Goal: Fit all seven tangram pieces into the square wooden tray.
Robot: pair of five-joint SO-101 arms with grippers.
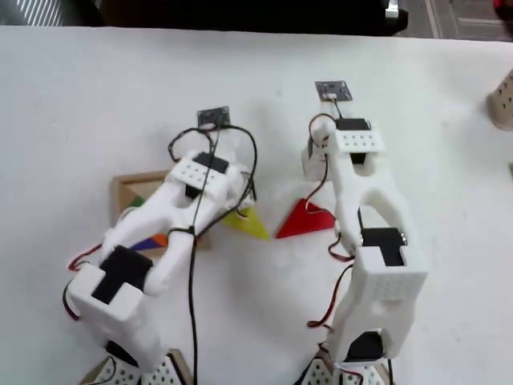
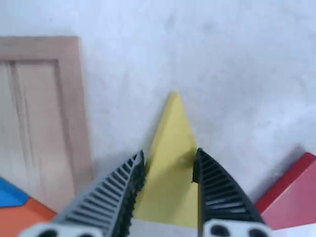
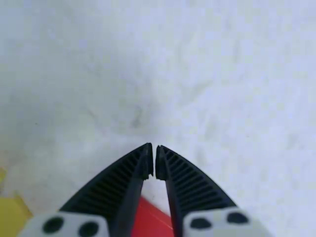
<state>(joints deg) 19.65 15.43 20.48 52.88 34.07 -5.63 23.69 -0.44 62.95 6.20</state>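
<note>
The square wooden tray point(image 1: 123, 187) lies under my left arm point(image 1: 180, 212) and holds green point(image 1: 138, 200), blue point(image 1: 144, 243) and orange point(image 1: 159, 239) pieces. Its rim point(image 2: 74, 98) borders the blue point(image 2: 10, 193) and orange point(image 2: 27, 217) pieces. A yellow triangle point(image 1: 248, 224) lies on the table just right of the tray. My left gripper point(image 2: 168, 163) is shut on the yellow triangle point(image 2: 170, 163), one finger on each side edge. A red triangle point(image 1: 304, 218) lies beside the yellow one. My right gripper point(image 3: 153, 165) is shut and empty over bare table, with the red triangle point(image 3: 155, 219) below its fingers.
Two small grey square camera boards sit on my grippers. A tan object point(image 1: 502, 100) stands at the table's right edge. Black and red cables point(image 1: 192, 289) hang along both arms. White table stretches beyond the arms.
</note>
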